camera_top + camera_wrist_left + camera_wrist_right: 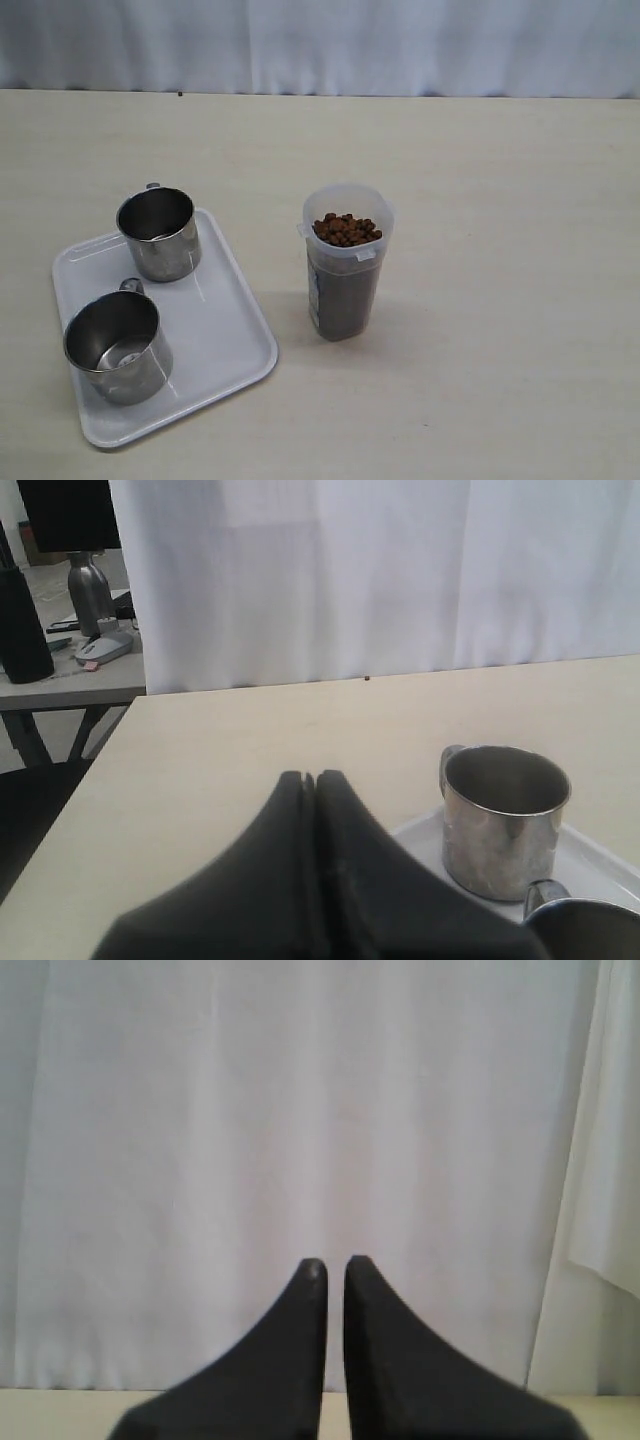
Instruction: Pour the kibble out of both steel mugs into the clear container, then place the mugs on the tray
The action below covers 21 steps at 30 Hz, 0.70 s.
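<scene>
Two steel mugs stand upright on the white tray (pixel 225 330) at the left: the far mug (pixel 158 233) and the near mug (pixel 117 346); both look empty inside. To the right of the tray stands the clear container (pixel 345 262), filled with kibble (pixel 346 230) up near its rim. Neither gripper shows in the exterior view. In the left wrist view my left gripper (pixel 309 777) is shut and empty, back from the tray (pixel 590 865), with one mug (pixel 502 818) ahead and the rim of the other mug (pixel 585 928) at the frame's corner. My right gripper (pixel 333 1263) is shut, facing the curtain.
A white curtain (pixel 320 45) hangs behind the table's far edge. In the left wrist view a side table (pixel 70 675) with a metal bottle (pixel 90 592) and a computer mouse (pixel 103 647) stands beyond the table's left edge.
</scene>
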Motion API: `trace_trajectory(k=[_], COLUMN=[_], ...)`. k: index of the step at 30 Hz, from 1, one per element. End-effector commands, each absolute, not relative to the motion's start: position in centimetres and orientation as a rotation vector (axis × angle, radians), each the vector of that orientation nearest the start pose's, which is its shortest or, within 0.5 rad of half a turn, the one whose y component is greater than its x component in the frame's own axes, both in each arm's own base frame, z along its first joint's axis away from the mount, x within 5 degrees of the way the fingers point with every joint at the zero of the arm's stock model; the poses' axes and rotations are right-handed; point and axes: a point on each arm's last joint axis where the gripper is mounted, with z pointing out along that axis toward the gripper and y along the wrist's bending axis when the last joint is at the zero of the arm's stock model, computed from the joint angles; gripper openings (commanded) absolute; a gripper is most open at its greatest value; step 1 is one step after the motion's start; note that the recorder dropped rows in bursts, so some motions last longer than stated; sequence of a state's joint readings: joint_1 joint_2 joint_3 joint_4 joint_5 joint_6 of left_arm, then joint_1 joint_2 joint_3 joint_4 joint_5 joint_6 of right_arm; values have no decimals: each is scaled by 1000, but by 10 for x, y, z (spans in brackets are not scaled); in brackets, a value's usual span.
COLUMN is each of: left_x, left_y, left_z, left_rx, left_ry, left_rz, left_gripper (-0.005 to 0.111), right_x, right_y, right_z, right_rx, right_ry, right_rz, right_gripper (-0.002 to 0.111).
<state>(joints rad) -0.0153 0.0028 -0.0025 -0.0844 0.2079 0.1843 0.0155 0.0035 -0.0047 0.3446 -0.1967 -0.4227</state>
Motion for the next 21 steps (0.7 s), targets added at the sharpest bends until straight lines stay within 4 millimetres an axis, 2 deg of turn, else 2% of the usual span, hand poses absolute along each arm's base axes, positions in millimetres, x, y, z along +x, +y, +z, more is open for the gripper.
trace_trajectory(k=[1, 6, 12, 14, 15, 17, 21], left_x=[56, 56, 56, 56, 56, 56, 56], left_y=[-3, -3, -3, -3, -3, -3, -3], left_z=[195, 195, 195, 195, 195, 195, 195], left_rx=[114, 114, 114, 114, 114, 114, 114], left_ry=[1675, 1675, 1675, 1675, 1675, 1675, 1675], left_rz=[42, 42, 42, 42, 42, 42, 42], left_gripper=[0, 0, 0, 0, 0, 0, 0], right_x=[53, 53, 53, 53, 55, 56, 56], right_y=[-7, -6, -6, -5, -4, -4, -4], right_z=[229, 230, 230, 228, 222, 211, 203], right_rx=[-30, -102, -139, -117, -65, -76, -49], right_ry=[1307, 1302, 1295, 1323, 1392, 1503, 1592], right_rz=[-196, -308, -346, -295, -200, -188, -151], right_gripper=[5, 5, 5, 5, 5, 5, 5])
